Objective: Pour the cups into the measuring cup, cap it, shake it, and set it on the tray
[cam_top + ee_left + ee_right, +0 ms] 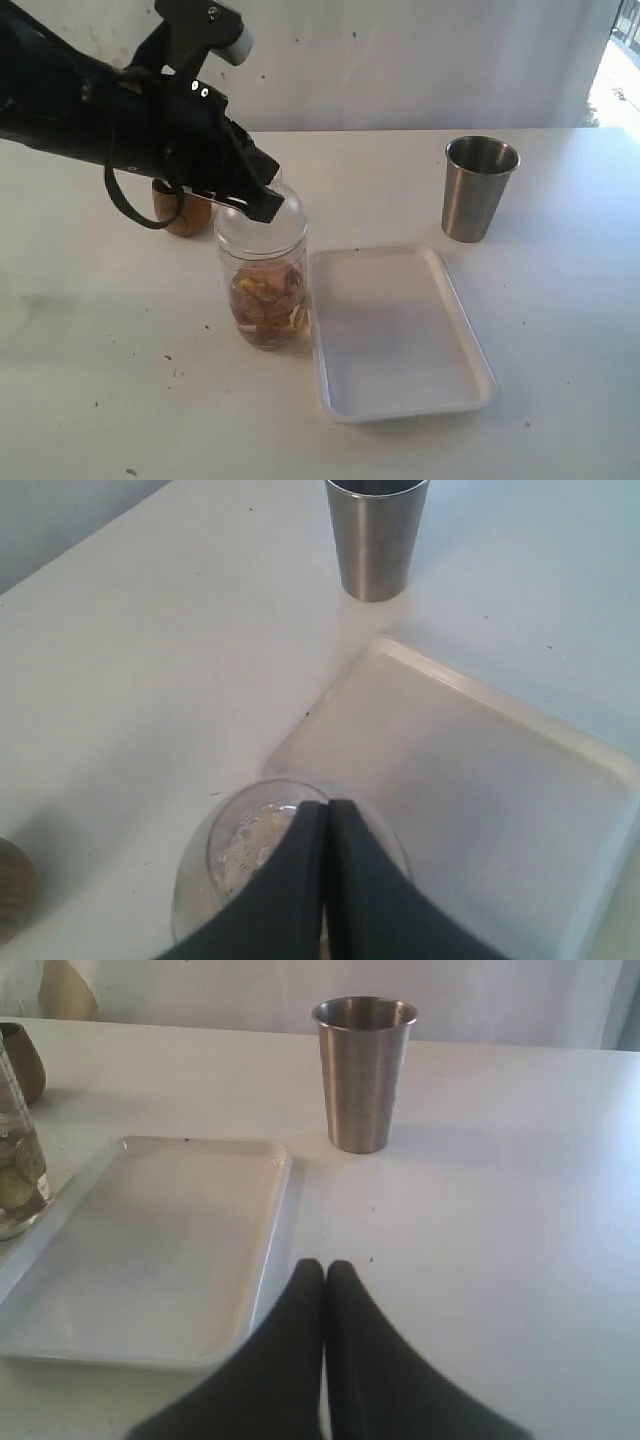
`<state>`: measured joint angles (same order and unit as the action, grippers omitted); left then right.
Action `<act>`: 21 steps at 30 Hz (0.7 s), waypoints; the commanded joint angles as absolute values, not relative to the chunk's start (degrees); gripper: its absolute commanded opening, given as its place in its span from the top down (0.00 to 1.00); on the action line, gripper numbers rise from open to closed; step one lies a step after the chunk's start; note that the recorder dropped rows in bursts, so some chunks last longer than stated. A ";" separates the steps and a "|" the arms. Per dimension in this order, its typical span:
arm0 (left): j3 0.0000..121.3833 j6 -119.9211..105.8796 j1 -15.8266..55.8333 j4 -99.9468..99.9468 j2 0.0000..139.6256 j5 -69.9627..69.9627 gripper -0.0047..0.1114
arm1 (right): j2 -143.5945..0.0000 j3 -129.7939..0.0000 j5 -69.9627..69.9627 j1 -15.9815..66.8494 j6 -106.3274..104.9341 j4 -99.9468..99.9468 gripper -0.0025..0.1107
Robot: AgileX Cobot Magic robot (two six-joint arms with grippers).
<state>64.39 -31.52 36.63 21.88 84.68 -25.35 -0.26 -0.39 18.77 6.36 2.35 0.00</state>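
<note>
My left tool (326, 805) has its two dark fingers pressed flat together with no gap between them. In the exterior view it sits right at the top of the cap (285, 235), the clear dome that is seated on the measuring cup (265, 300). The fingers are not pinching the dome's neck.

The measuring cup stands upright on the white surface (120, 380), just beside the tray's left rim as the exterior view has it. Brownish and yellowish pieces fill its lower part. The tray (400, 335) lies flat with nothing on it.

The wooden cup (185, 215) stands behind the measuring cup, partly covered by my left arm. The steel tumbler (480, 188) stands upright beyond the tray's far right corner, apart from it.

My right tool (325, 1265) is also closed, fingers touching, holding nothing. It hangs over bare surface near the tray's edge and points toward the tumbler.
</note>
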 commanded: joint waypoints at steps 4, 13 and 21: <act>64.05 -31.60 36.77 22.06 84.72 -26.22 0.96 | 0.00 0.00 18.22 6.14 2.42 0.00 0.98; 60.05 -31.60 36.77 22.06 84.72 -23.26 0.96 | 0.00 0.00 18.22 6.14 2.42 0.00 0.98; 60.16 -31.60 36.77 22.71 84.09 -15.56 0.91 | 0.00 0.00 18.22 6.14 2.42 0.00 0.98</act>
